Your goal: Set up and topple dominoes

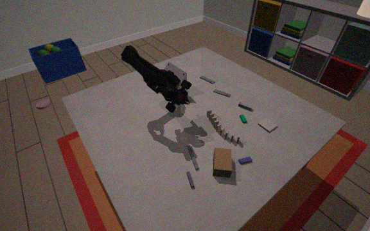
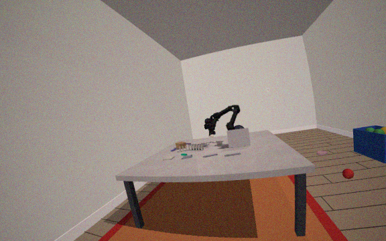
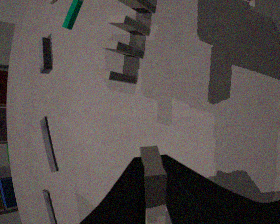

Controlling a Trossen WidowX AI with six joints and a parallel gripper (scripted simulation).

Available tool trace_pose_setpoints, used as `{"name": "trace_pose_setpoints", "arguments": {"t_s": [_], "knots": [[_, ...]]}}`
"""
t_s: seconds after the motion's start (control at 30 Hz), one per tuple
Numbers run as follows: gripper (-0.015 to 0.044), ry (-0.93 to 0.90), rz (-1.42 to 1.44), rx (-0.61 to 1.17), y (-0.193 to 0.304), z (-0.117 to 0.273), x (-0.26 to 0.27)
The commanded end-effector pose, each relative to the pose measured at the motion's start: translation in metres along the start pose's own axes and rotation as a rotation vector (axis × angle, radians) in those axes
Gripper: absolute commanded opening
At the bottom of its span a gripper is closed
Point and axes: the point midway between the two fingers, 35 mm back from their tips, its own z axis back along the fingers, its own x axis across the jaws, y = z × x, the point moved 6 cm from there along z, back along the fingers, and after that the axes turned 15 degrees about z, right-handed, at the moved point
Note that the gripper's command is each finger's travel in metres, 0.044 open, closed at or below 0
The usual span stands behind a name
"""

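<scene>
A: Closing force on the claw serves what?
B: Retains one domino above the table, probably for placement. Standing row: wrist view, eleven o'clock, untouched.

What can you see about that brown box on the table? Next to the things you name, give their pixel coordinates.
The light-brown rectangular block (image 1: 222,159) (image 2: 180,145) looks like plain wood or cardboard. It has straight edges, a flat, paler top and a darker side facing the top camera. I can't see a lid or any writing. It rests flat on the pale table near one end of the row of standing dominoes, casting a small shadow. Only the table touches it; the gripper doesn't.
</scene>
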Motion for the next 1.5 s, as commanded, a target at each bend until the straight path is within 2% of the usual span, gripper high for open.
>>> {"name": "trace_pose_setpoints", "arguments": {"t_s": [0.0, 0.33, 0.67, 1.1, 1.47], "knots": [[0.0024, -0.014, 0.007, -0.086, 0.004, -0.001, -0.002], [0.0024, 0.000, 0.058, -0.347, 0.015, -0.002, -0.009], [0.0024, 0.094, 0.162, -0.594, 0.026, 0.001, -0.014], [0.0024, 0.315, 0.379, -0.854, 0.043, 0.007, -0.015], [0.0024, 0.556, 0.629, -0.991, 0.061, 0.010, -0.007]]}}
